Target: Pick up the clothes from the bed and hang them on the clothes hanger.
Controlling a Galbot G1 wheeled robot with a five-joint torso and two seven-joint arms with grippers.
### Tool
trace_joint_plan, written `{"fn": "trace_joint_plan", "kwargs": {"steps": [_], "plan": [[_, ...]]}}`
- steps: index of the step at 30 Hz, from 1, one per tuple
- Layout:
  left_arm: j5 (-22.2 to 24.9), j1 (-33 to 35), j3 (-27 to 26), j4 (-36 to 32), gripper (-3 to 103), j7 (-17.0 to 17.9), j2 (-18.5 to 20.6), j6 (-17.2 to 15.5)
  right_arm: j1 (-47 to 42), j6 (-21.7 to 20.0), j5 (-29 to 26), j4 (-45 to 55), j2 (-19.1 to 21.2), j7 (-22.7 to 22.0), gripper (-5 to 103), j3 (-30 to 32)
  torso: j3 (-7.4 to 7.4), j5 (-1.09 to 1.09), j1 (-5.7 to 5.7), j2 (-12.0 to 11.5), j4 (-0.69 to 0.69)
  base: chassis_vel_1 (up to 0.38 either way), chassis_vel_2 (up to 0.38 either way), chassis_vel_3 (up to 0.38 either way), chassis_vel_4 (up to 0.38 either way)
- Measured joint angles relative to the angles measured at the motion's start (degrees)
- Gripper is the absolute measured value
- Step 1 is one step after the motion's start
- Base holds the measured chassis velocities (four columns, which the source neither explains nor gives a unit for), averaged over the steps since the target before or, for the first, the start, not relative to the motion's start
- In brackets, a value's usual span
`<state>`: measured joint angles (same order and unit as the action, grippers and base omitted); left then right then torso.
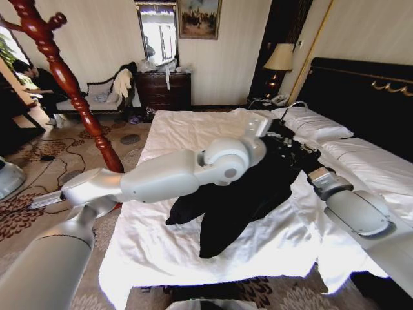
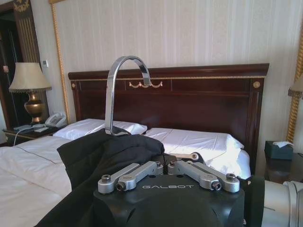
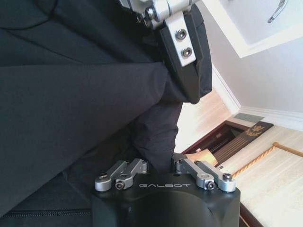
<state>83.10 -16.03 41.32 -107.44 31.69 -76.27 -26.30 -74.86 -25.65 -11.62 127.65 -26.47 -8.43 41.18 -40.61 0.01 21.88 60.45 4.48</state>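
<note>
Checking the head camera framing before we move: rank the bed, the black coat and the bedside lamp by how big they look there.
1. The bed, largest.
2. The black coat.
3. The bedside lamp, smallest, though it stands farthest from the camera, so it looks smaller than it is.

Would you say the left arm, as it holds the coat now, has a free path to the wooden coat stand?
Probably yes. The left pincer grips the black coat lifted above the bed, and the coat stand rises just left of that arm, with nothing between.
</note>
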Motion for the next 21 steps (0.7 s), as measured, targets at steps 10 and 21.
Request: {"fn": "trace_joint_plan", "kwargs": {"steps": [10,21], "plan": [[3.3,0.6,-0.9,-5.5,15,2.6,3.9,-0.4,-0.3,0.7,0.0,-0.6,-0.2,0.0,21,0.3,0.0,-0.02,0.0,0.0,-0.03,0.0,0.0,0.0,0.0],[1.2,0.4,-1.1,-9.5,58,4.0,7.2,-1.6,-1.3,0.8,0.0,0.0,-0.5,0.1,21,0.3,0.0,-0.02,0.0,0.0,-0.01,0.0,0.0,0.0,0.0]]}}
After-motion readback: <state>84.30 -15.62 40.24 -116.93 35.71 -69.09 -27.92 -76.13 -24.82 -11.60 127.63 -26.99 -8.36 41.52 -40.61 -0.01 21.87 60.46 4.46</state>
